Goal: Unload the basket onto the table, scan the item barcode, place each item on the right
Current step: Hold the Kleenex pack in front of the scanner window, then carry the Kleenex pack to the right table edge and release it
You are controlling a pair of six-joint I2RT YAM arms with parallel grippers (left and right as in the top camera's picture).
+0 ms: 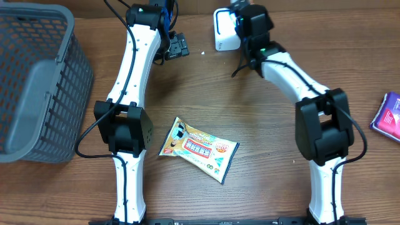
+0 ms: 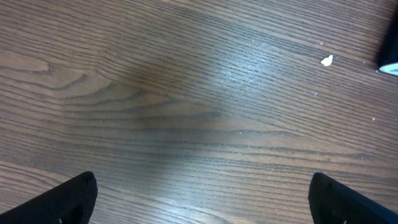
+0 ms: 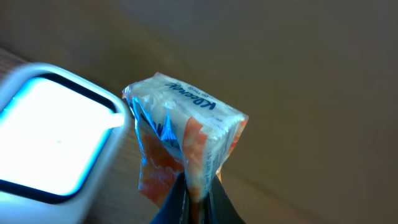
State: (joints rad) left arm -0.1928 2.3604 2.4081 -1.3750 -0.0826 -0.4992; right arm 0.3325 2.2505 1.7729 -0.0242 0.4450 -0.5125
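The right tool is pressed together on the lower edge of a small packet, a crinkly blue, white and orange wrapper held end-up above the fingers. In the right wrist view the packet fills the middle of the frame. The scanner, white-cased with a glowing window, takes up the left side, and its rim is just beside the packet's left face. The packet's top edge slants from upper left to lower right, so its broad side is turned partly toward the lit window and partly away. No barcode shows on the faces in view, and I cannot tell which side carries it.

From overhead, the right tool hangs at the upper middle of the frame, right over the scanner. This arm is plainly the one to present the item. My reading is that the next move carries the packet away from the scanner, to the right side of the table, to let it go.

The left tool is spread wide over bare bench, holding nothing, upper left of centre in the overhead view. A snack bag lies flat at lower centre, well apart from both tools
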